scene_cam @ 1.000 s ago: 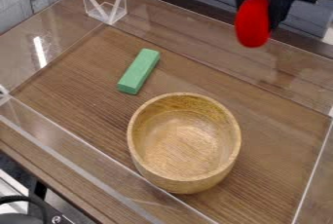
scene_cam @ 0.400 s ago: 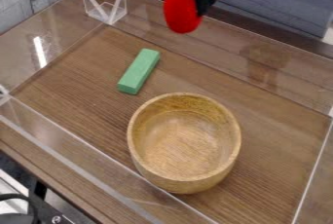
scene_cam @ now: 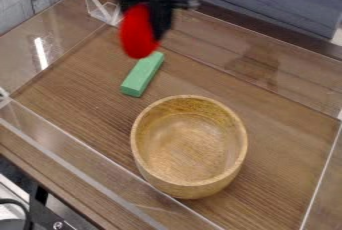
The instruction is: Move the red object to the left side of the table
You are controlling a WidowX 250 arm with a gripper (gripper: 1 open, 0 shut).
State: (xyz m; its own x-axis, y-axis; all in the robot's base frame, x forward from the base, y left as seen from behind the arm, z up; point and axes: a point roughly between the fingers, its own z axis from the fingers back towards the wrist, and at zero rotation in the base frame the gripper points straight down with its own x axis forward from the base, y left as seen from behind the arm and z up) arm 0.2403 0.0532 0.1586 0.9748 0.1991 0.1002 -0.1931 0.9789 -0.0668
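Pincer (scene_cam: 142, 16) clamped on red object (scene_cam: 138, 32) | above green block (scene_cam: 143, 73) | left of it, bare table (scene_cam: 80, 74)

Matt red object (scene_cam: 138, 31), wood-grain table (scene_cam: 281, 104), clear acrylic walls (scene_cam: 67, 164), smooth wooden bowl (scene_cam: 189, 145), matt green block (scene_cam: 143, 73)

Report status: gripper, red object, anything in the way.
Gripper shut on the small matt red egg-shaped object, held above the table. Green rectangular block directly below. Round wooden bowl clear of it.
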